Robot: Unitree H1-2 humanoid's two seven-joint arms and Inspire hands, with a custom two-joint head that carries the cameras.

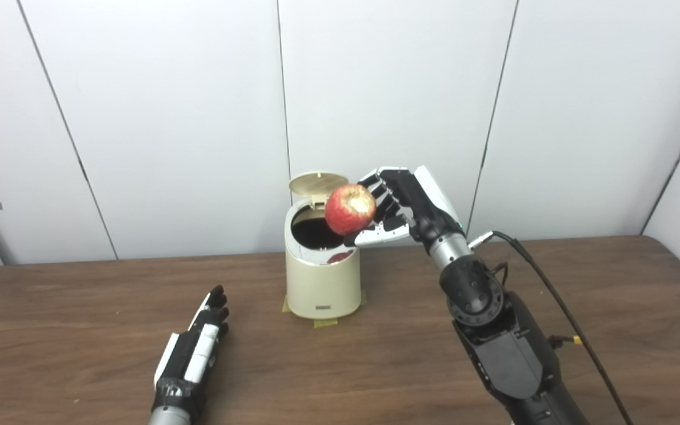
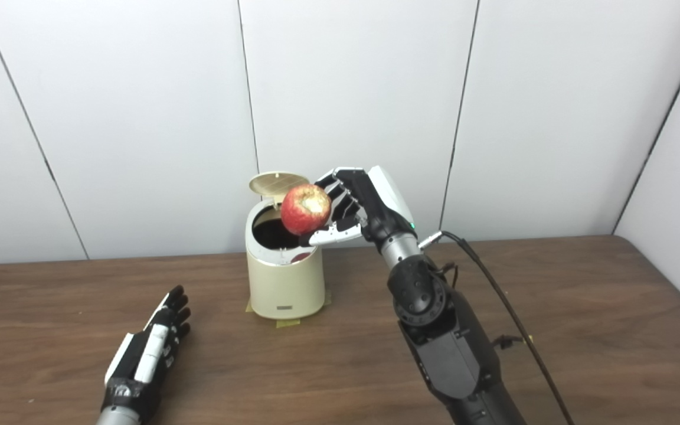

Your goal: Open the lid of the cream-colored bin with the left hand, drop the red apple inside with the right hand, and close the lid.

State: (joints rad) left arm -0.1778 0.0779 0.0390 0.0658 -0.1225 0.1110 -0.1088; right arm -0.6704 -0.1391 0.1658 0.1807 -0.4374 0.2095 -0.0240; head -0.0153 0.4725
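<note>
Red apple (image 1: 349,209) seemingly cradled on right robot hand (image 1: 402,206), fingers curled, left robot hand (image 1: 198,348) flat, empty

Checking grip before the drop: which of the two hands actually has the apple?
The right hand, raised over the open bin, holds the red apple. The left hand hovers over the table, holding nothing.

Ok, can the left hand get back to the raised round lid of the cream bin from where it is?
Probably yes: the left hand hovers over the table, nothing between it and the lid; the right hand holds the red apple beside it.
</note>
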